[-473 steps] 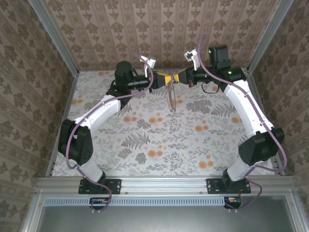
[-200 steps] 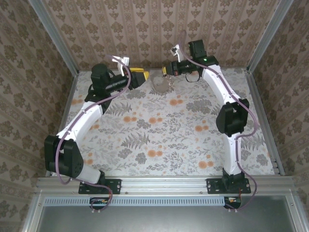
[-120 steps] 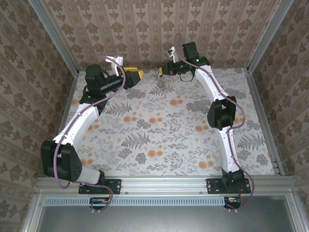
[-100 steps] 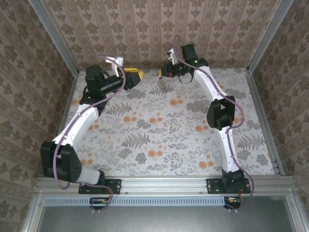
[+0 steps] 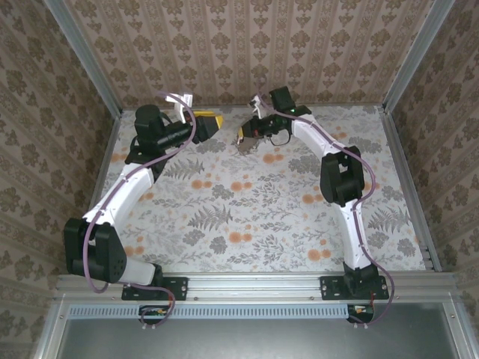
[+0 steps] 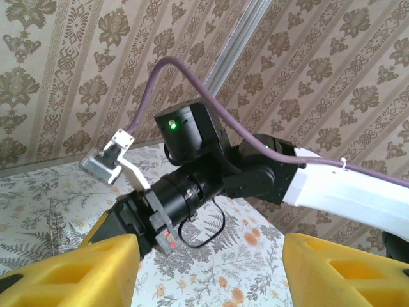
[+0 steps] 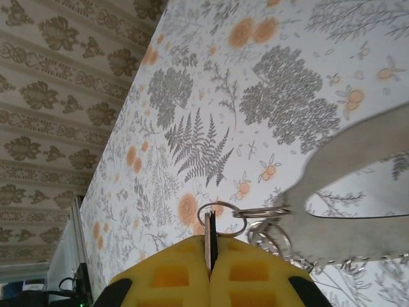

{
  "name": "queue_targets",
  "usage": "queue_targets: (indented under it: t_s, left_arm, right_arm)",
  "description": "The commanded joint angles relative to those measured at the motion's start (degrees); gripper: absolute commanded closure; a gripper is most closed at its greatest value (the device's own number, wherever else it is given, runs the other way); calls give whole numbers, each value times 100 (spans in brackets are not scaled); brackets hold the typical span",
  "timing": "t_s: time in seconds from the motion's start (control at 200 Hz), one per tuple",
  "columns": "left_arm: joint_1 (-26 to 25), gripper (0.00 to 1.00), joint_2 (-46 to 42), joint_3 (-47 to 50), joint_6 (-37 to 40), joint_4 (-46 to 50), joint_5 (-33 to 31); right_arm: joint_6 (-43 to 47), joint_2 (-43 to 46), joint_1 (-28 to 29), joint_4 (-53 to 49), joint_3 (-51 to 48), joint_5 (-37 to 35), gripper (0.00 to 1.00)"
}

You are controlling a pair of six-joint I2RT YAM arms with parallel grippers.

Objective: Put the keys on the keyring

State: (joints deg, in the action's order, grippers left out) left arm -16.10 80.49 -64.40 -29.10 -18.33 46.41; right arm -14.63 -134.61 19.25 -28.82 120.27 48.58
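Floral table [image 5: 247, 217], far end: right gripper [image 7: 209, 242] pinched shut on keyring [image 5: 248, 144], lowering it toward table, away from left gripper [image 6: 208, 256], fingers wide and empty, likely to set it down

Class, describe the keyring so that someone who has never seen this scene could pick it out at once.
Find the floral table and follow the right arm to the far edge, where the right gripper has its yellow fingers shut on a small wire ring. The keyring is the big grey hoop linked beside it, far larger than that ring.
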Motion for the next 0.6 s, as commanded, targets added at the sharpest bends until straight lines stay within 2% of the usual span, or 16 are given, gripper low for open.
queue_targets:
  t_s: [0.0, 0.235, 0.595]
  left_arm:
    - [-51, 39, -149, 94, -80, -213, -18]
    - [-128, 39, -161, 151, -109, -225, -44]
    - [-216, 39, -220, 206, -96, -193, -114]
  right_arm:
    - [-378, 339, 171, 540, -332, -63, 100]
    - [-1164, 244, 495, 1317, -959, -339, 100]
    - [-1746, -119, 840, 1608, -936, -598, 100]
